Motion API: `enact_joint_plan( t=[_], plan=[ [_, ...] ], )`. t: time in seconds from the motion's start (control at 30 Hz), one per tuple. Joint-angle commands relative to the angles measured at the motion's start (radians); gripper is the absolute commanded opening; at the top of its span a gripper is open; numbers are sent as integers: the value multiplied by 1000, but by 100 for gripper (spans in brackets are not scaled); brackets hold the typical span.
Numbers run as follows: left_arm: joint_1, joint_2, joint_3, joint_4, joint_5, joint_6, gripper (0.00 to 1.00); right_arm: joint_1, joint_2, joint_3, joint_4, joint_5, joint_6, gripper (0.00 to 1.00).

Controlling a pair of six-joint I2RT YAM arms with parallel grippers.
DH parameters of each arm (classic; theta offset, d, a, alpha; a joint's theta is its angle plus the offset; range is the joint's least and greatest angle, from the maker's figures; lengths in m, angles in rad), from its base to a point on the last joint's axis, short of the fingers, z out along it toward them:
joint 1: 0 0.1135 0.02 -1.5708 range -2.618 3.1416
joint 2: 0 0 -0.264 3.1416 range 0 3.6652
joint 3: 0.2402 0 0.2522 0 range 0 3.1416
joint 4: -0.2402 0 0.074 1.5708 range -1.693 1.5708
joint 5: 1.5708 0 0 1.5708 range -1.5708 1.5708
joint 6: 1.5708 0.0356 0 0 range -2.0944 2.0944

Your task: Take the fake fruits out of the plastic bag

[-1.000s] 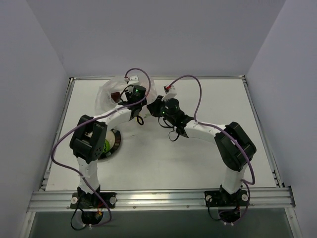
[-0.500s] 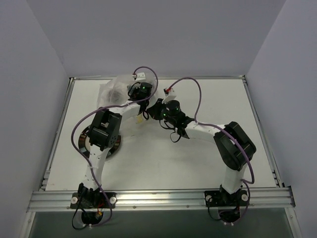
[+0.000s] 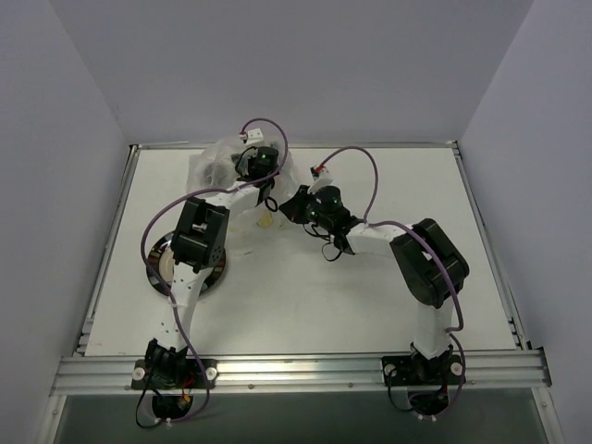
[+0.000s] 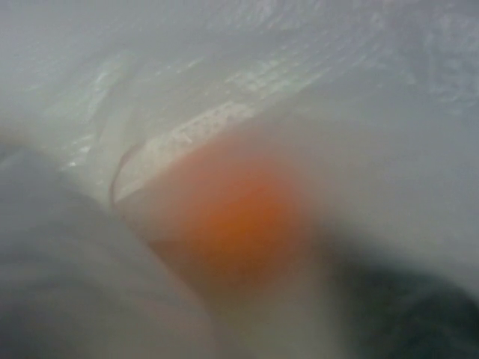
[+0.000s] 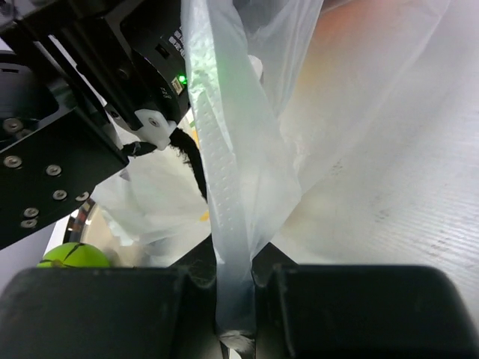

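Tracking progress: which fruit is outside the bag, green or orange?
The green fruit, lying clear of the plastic bag; the orange fruit is blurred amid its plastic.

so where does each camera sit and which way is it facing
Top external: above and behind, looking down on the table; left arm and right arm show.
Left wrist: buried in the plastic bag, facing the orange fruit; fingers blurred out.
Right wrist: looks along the right gripper, shut on the bag; left arm crosses.
Shared: the bag.

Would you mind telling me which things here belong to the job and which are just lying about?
Job in hand:
- plastic bag
- orange fruit, blurred
- green fruit
- right end effector, pinching the bag

Lying about:
- dark-rimmed plate
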Motion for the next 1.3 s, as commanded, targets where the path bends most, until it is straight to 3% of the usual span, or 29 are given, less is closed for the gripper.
enact_joint_plan(
  t=[0.0, 0.03, 0.07, 0.17, 0.3, 0.4, 0.67, 1.03, 1.27],
  plan=[
    [41, 43, 101, -27, 32, -50, 98, -18, 10, 20, 68, -38, 14, 0],
    [42, 50, 101, -21, 34, -57, 100, -23, 10, 21, 68, -40, 14, 0],
    [44, 49, 95, -7, 43, -57, 88, -24, 11, 21, 68, -41, 14, 0],
    [45, 24, 59, 34, 57, -40, 65, -32, 13, 21, 76, -41, 18, 0],
    [45, -20, 20, 45, 85, 4, 59, -33, 13, 26, 90, -46, 29, 0],
    [45, -81, -65, 71, 106, -5, 38, -35, 7, 26, 94, -34, 32, 0],
    [27, -307, -237, 54, 336, -100, 33, -30, 57, 116, 2, 65, -31, 0],
    [24, -663, -424, -200, 476, -189, 26, 19, 84, 167, -25, 134, -46, 0],
    [22, -802, -520, -354, 773, -226, 23, 25, 77, 230, -88, 167, -66, 0]
  ],
)
